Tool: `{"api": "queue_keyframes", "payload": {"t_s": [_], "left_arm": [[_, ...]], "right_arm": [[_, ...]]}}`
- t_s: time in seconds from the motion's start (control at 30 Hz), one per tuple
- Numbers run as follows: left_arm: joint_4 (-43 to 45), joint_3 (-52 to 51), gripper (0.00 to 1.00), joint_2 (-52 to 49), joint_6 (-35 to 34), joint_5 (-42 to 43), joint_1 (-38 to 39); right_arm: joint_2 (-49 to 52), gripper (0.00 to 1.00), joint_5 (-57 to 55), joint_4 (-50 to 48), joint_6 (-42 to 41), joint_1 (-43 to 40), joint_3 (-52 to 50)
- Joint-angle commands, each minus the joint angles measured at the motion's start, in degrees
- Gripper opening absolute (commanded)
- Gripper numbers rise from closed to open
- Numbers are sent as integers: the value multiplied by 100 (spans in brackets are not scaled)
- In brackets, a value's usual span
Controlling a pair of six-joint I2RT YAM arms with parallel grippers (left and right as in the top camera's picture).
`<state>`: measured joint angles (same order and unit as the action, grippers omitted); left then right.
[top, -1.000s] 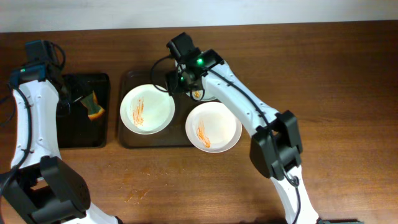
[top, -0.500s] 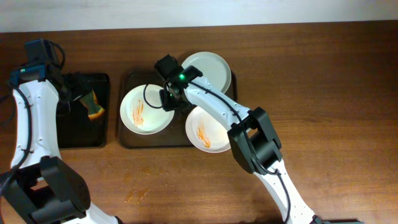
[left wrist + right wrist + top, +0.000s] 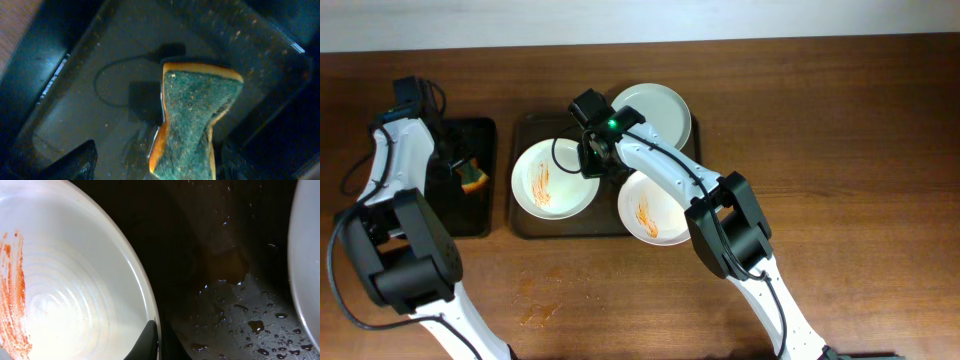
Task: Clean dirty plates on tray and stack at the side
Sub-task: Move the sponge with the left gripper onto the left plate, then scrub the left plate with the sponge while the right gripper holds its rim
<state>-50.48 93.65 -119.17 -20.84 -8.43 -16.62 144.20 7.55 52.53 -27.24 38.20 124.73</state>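
Three white plates show in the overhead view. The left plate [image 3: 555, 177] lies on the brown tray [image 3: 532, 228] with orange smears. The front plate [image 3: 660, 207] is smeared too. The back plate [image 3: 655, 110] looks clean and overhangs the tray's far right corner. My right gripper [image 3: 592, 160] is shut on the left plate's right rim; in the right wrist view, a dark finger [image 3: 148, 340] presses that plate's [image 3: 65, 295] edge. My left gripper [image 3: 160, 167] is coming down open above a green and orange sponge [image 3: 197, 115], with a gap at the left finger [image 3: 75, 162].
The sponge [image 3: 472, 178] lies in a small black tray [image 3: 455, 215] left of the brown tray. Water drops dot the brown tray's wet floor [image 3: 235, 315]. Orange-brown sauce marks stain the table [image 3: 540, 312] near the front.
My right gripper left the back plate, moved left to the left plate's rim and shut on it. The left arm shifted over the black tray and its jaws narrowed above the sponge.
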Motion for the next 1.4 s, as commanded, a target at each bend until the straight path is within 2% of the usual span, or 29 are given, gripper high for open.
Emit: {"api": "queue_keyframes", "payload": {"t_s": [0.0,0.13,0.2,0.23,0.3,0.37,0.5,0.7,0.87,0.97,1.1,1.37], "left_arm": [[358,101,72,-466,422,769,0],[348,98,57,-728,481,933,0],[313,98,37,-741,481,931,0],[313,98,30,-741,476,931,0],[330,98,1,-741,352,914,0],[308,131,1,-732,356,916,0],[-326,461,1,-431,616,914,13],[-833,595,1,503,1561,697,212],[-920,592,1,516,2332,929,752],[-914,570,1,514,2439,1067,1169],[-485,42,1,474,2409,1217,1550],[1060,-1893,1,474,1718,1399,1644]], "right_arm": [[151,5,-52,85,-28,85,42],[151,6,-55,142,-28,85,42],[151,6,-50,122,-31,85,42],[151,5,-17,107,-52,85,44],[151,5,258,109,-72,74,44],[151,4,398,109,-72,68,44],[151,4,667,101,-70,44,44],[149,4,1394,170,-66,-343,44],[149,4,1626,190,42,-494,44],[149,4,1622,111,87,-503,44],[149,4,1622,101,133,-503,44],[149,4,1620,44,129,-533,44]]}}
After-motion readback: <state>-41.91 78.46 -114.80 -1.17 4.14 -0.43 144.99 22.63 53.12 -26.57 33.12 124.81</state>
